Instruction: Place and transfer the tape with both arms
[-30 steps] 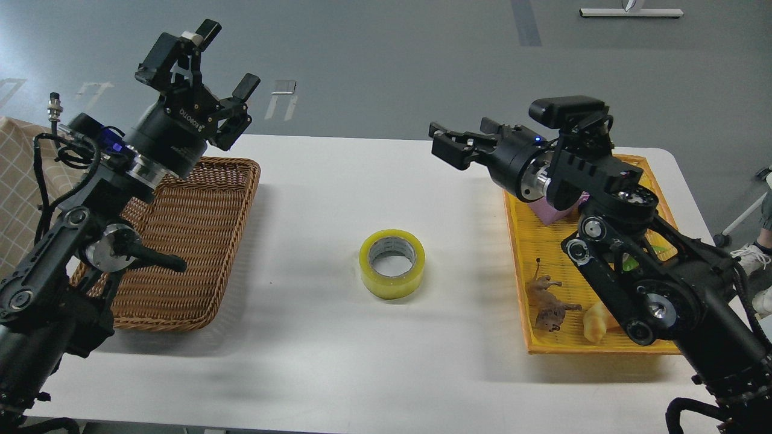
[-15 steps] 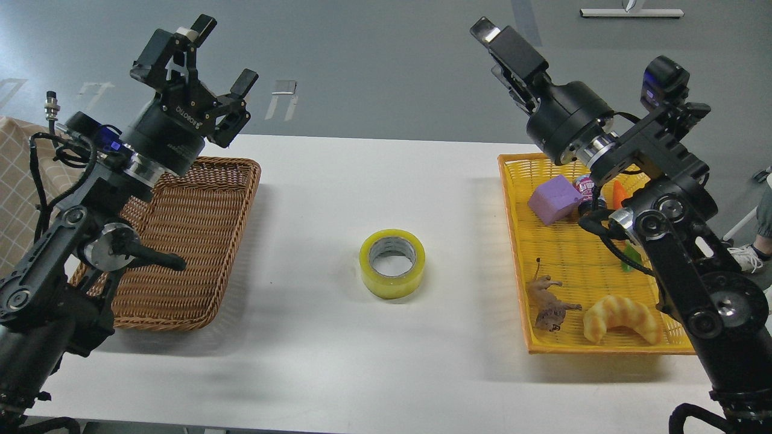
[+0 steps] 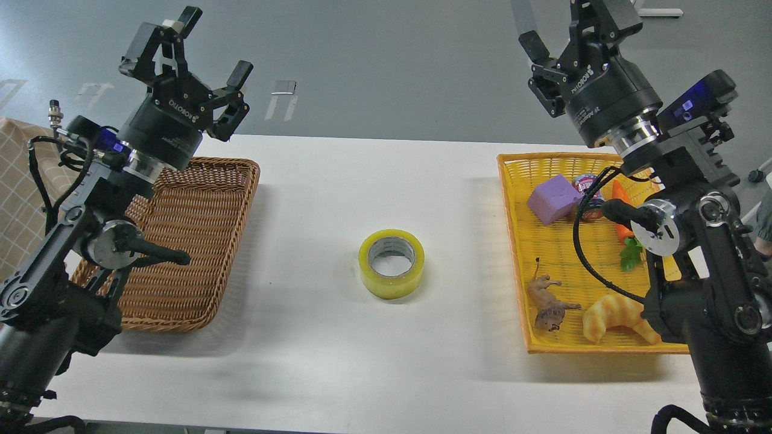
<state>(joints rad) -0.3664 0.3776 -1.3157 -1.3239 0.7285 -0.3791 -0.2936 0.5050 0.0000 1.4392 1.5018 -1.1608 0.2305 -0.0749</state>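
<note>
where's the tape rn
In the head view, the tape lies flat mid-table, between the wicker basket on the left and the yellow tray on the right.

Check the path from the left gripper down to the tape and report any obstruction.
Nothing visible blocks it. The left gripper hangs open above the far end of the wicker basket, and only bare white table lies between it and the tape, which lies flat, hole up.

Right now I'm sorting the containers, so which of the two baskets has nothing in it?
The brown woven wicker basket at the table's left has nothing visible inside; the flat yellow woven basket on the right holds toys.
</note>
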